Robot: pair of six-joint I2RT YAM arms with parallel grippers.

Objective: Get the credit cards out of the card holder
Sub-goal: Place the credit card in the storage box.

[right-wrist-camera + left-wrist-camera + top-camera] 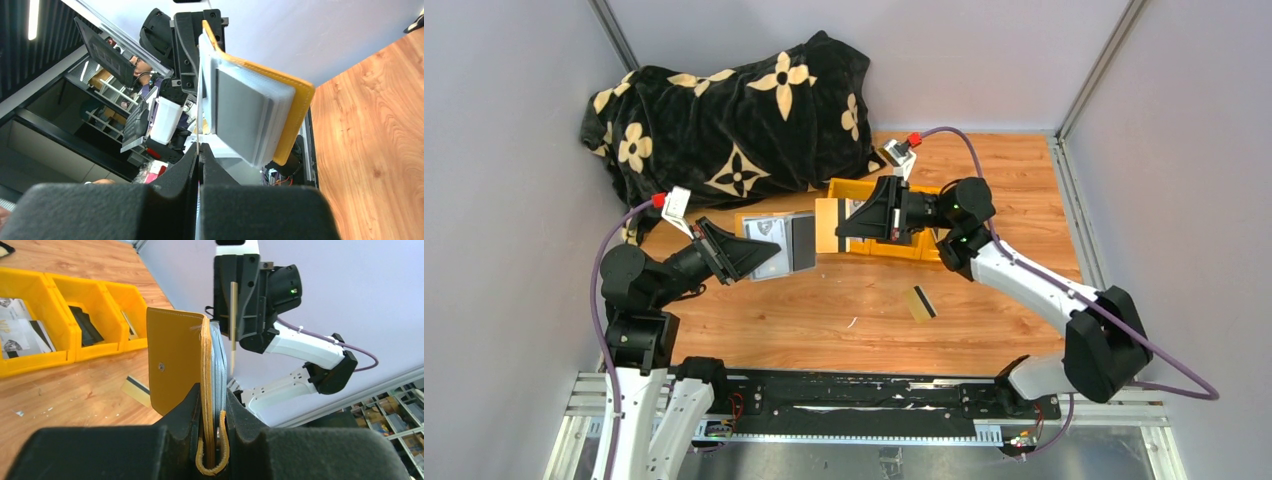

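One tan-gold credit card [827, 226] sits pinched in the right gripper [199, 152], just beside the card holder [175, 360] clamped by the left gripper [214, 400]; next, pull clear and release.

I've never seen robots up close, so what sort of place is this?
Probably a robotics lab test cell: a wooden table walled by plain grey panels, the left arm and right arm bolted to a metal rail, cluttered storage shelves beyond.
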